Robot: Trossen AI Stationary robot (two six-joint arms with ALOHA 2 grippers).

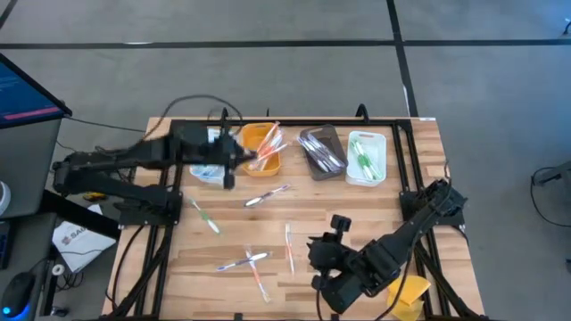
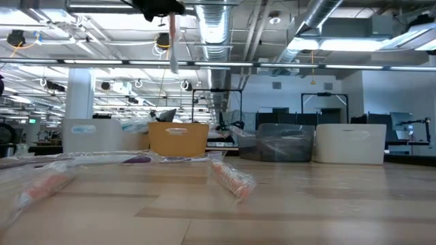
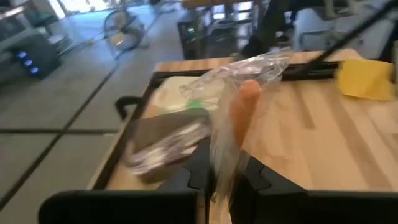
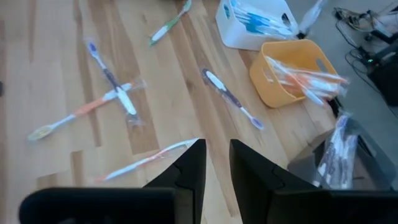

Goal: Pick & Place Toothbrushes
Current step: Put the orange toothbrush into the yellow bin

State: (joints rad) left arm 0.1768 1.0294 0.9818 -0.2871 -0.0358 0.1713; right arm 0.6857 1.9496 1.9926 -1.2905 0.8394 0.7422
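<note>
My left gripper is raised at the near edge of the orange tray and is shut on a toothbrush with an orange handle in a clear wrapper. In the low view the toothbrush shows under the gripper, high above the table. Several wrapped toothbrushes lie flat on the wooden table. My right gripper hovers over the table's near right part with a narrow gap between its fingers and nothing in it. My left gripper pinches the wrapped toothbrush between its two fingers, on the clear wrapper. The orange handle sticks out past the fingertips. The toothbrush is lifted clear of the table and trays. Which end the fingers have, I cannot tell.
Along the far edge stand a white tray with blue brushes, the orange tray, a dark tray and a white tray with green brushes. A yellow lump lies at the near right corner. A black frame edges the table.
</note>
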